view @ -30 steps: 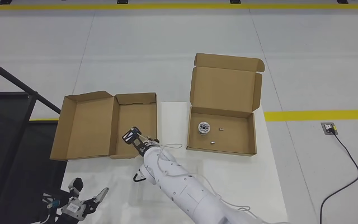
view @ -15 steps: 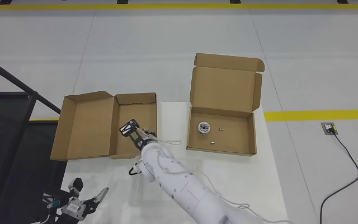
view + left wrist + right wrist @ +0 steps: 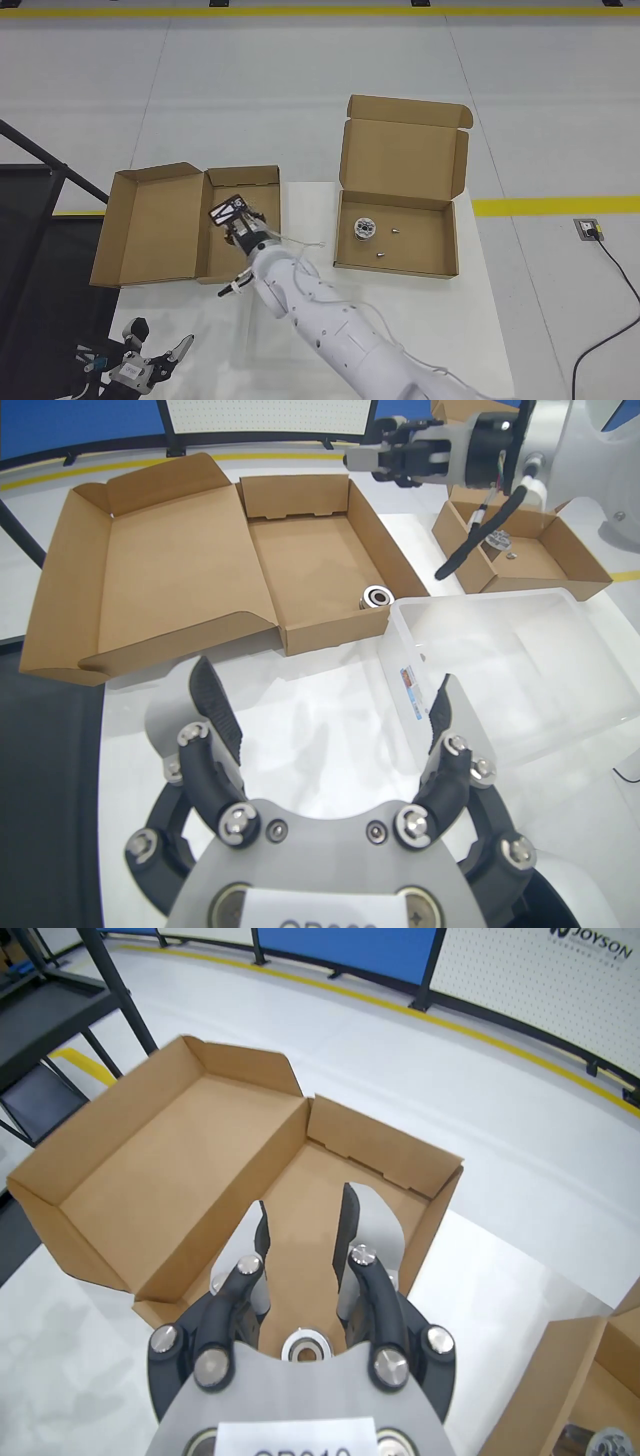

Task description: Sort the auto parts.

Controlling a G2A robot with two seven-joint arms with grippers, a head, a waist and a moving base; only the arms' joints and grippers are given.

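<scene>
**Parts**
- Bearing [image 3: 377,596]: a short steel ring with a dark bore. It lies flat in the tray of the left carton [image 3: 150,225], in the tray's 5 o'clock corner, touching or almost touching the walls
- Right carton [image 3: 420,240]: holds a round silver part [image 3: 362,229] at its 9 o'clock side, with two small metal pieces [image 3: 394,228] apart from it, toward the tray's centre
- Both cartons are plain brown cardboard with the lids folded fully back

**End effectors**
- Right end effector [image 3: 305,1208]: released and grasping nothing. It hangs above the left carton's tray, and the bearing lies below, near its base
- Left end effector [image 3: 322,680]: released and empty, over the counter's 7 o'clock corner

**Surface and room**
- Counter [image 3: 450,320]: white. The left carton sits at 10 o'clock and the right carton at 2 o'clock
- A clear plastic tub [image 3: 480,600] stands just beside the left carton's 5 o'clock corner
- The floor is pale grey with yellow lines. A black rack [image 3: 55,993] stands at 9 o'clock and a floor socket [image 3: 587,230] with a cable at 3 o'clock
- Blue panels and white pegboard stand behind
</scene>
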